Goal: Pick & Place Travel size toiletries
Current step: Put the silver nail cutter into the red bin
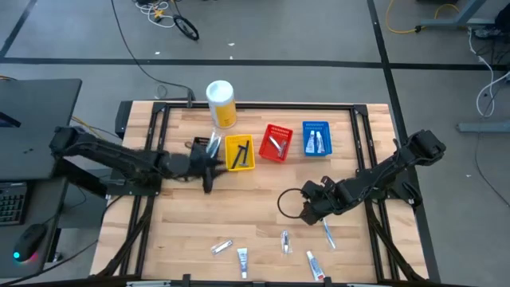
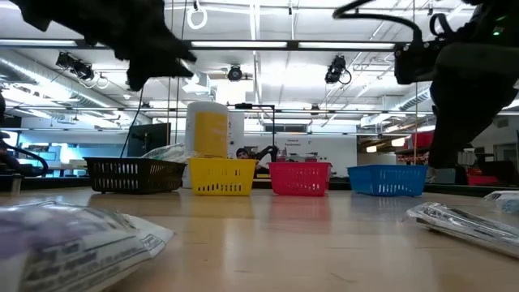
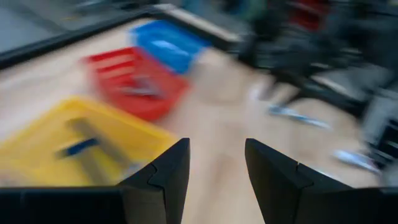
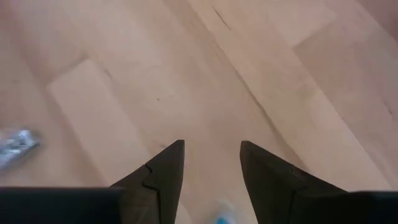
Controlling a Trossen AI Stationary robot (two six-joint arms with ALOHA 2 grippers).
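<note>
Five small wrapped toiletries lie along the bottom edge of the high view: a silver packet, a white tube, a slim silver piece, another white tube and a pale toothbrush with a blue end. In the low view, crinkled packets sit blurred in the lower left and lower right corners.

Just above the toothbrush, right of centre in the high view, the right gripper hangs over bare wood; its wrist view shows both fingers spread apart with nothing between them.

Higher in the frame, left of centre, the left gripper sits just beside the yellow basket. Its fingers are parted and empty in its own blurred view.

A row of baskets runs across the upper middle: a dark basket holding pale items, the yellow one with dark razors, a red basket with silver pieces, and a blue basket with white tubes. Beyond them stands a yellow canister with a white lid.
</note>
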